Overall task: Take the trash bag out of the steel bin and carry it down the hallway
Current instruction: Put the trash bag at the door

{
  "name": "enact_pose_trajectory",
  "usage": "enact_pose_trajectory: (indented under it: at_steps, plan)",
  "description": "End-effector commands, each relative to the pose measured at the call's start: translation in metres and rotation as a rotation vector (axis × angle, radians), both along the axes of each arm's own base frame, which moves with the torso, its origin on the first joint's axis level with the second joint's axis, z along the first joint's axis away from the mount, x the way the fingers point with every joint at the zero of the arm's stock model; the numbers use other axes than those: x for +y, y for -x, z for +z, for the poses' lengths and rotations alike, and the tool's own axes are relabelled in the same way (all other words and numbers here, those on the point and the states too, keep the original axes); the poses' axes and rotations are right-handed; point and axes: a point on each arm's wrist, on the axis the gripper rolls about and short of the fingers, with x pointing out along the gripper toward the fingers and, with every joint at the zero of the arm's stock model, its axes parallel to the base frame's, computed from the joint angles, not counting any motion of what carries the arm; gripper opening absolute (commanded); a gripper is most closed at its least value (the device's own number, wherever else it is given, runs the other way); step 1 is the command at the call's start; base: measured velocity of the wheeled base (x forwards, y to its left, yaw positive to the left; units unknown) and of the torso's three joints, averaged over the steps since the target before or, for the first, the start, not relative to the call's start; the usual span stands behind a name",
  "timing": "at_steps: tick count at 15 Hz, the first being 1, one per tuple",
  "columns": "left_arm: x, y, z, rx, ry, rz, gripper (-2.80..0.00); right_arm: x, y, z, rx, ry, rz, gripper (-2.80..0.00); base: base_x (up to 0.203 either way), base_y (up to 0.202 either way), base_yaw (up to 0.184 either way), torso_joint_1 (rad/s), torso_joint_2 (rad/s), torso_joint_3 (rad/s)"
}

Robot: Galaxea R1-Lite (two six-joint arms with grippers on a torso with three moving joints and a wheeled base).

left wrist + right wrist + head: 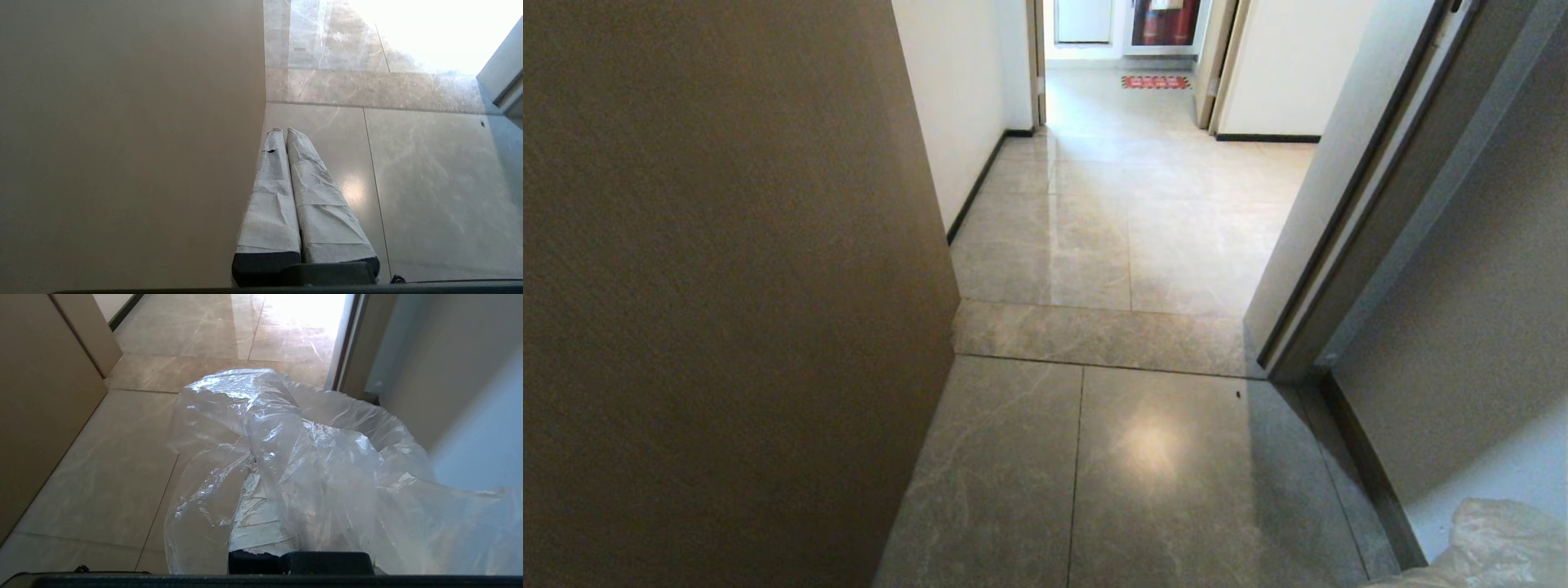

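Both fingers of the right gripper [261, 522] clamp the trash bag [310, 457]; left gripper [286, 130] fingers pressed together, empty.

A tan panel [727, 286] fills the near left, a grey door frame [1347, 245] stands opposite it to the right — and far beyond both lies a red floor mat [1156, 82] below a red cabinet [1165, 23].

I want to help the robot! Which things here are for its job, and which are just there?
For the job:
- crinkled clear plastic trash bag, in the right gripper
- glossy grey tiled hallway

Just there:
- red floor mat
- brown wall panel
- empty left gripper
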Motion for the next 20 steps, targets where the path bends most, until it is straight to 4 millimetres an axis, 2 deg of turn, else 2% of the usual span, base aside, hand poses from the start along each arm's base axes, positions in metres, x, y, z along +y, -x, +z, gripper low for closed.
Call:
enact_pose_trajectory:
  at_steps: [1,3,15,20]
  plan:
    - [0.0,0.0,0.0,0.001,0.0,0.0,-2.8,0.0,-0.0002,-0.0003,0.003,0.0,0.0,-2.8,0.193,0.0,0.0,0.002,0.0,0.001]
    - [0.0,0.0,0.0,0.001,0.0,0.0,-2.8,0.0,-0.0002,-0.0003,0.003,0.0,0.0,-2.8,0.148,0.0,0.0,0.004,0.0,0.002]
    - [0.0,0.0,0.0,0.001,0.002,0.0,-2.8,0.0,-0.0002,-0.0003,0.003,0.0,0.0,-2.8,0.0,0.0,0.0,0.0,0.0,0.0]
    - [0.0,0.0,0.0,0.001,0.002,0.0,-2.8,0.0,-0.0002,-0.0003,0.003,0.0,0.0,-2.8,-0.003,-0.135,-0.002,0.002,0.0,-0.001]
